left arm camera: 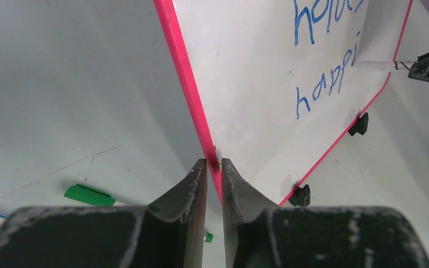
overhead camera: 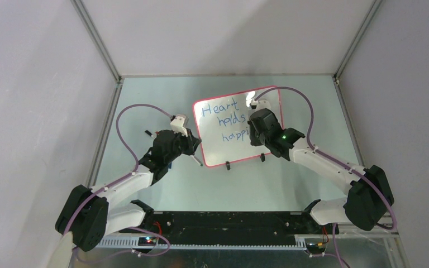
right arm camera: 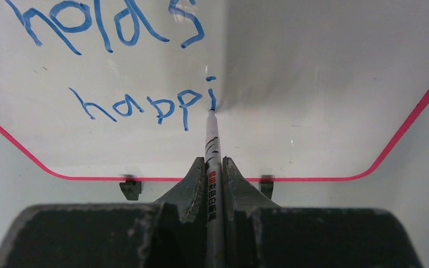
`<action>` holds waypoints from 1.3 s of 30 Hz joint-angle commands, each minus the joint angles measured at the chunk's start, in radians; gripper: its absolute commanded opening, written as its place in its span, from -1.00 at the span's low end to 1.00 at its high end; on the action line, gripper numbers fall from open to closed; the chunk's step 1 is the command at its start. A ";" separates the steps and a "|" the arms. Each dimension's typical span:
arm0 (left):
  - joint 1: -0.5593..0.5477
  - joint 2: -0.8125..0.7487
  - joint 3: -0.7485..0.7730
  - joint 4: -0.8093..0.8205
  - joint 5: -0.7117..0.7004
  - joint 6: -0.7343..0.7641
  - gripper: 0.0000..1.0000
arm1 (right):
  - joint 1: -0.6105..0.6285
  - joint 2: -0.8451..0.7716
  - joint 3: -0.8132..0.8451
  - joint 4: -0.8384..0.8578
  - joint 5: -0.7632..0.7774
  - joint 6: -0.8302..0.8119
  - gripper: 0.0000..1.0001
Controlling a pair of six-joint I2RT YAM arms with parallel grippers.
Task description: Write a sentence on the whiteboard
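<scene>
The sentence is reading "Heart / holds / happi", blue ink, third line looking unfinished. It is sitting on the whiteboard, which is standing on its black feet mid-table, between my two arms. My right claw is clamping a white marker, with the tip touching the board at the foot of the "i". My left claw is pinching the board's red left edge, jaws nearly together on the frame.

Risks, as I judge them: I am bracing by one thin edge only, so too much push from the pen could be rocking or sliding the board and wobbling the stroke. The pen could also be slipping back through my fingers, thinning the line.

The right wrist view is showing the tip contact; the top view is hiding it behind my right arm. The left wrist view is showing the frame pinch and a green pen lying beside the board. Only the top view is showing "Heart".
</scene>
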 commanded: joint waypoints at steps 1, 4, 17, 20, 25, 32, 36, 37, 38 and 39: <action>-0.005 -0.025 0.011 0.013 -0.016 0.027 -0.59 | 0.006 0.010 -0.009 -0.003 0.011 0.008 -1.00; -0.005 -0.023 0.011 0.014 -0.016 0.027 -0.59 | 0.010 0.005 -0.009 -0.007 0.013 0.005 -1.00; -0.005 -0.017 0.013 0.017 -0.014 0.026 -0.59 | -0.006 -0.075 0.012 0.002 -0.003 -0.016 -1.00; -0.005 -0.019 0.013 0.016 -0.014 0.026 -0.59 | -0.021 -0.073 0.017 0.004 -0.002 -0.022 -1.00; -0.005 -0.021 0.013 0.014 -0.013 0.026 -0.59 | -0.031 -0.057 0.020 0.012 0.003 -0.023 -1.00; -0.005 -0.023 0.011 0.015 -0.012 0.025 -0.59 | -0.039 -0.042 0.022 0.033 0.004 -0.021 -1.00; -0.005 -0.022 0.011 0.015 -0.013 0.024 -0.59 | -0.041 -0.035 0.033 0.031 0.004 -0.022 -1.00; -0.005 -0.022 0.011 0.017 -0.013 0.024 -0.59 | -0.041 -0.034 0.034 0.031 0.004 -0.022 -1.00; -0.005 -0.022 0.011 0.017 -0.012 0.024 -0.59 | -0.041 -0.032 0.034 0.030 0.004 -0.022 -1.00; -0.005 -0.022 0.011 0.016 -0.012 0.025 -0.59 | -0.042 -0.030 0.035 0.032 0.004 -0.023 -1.00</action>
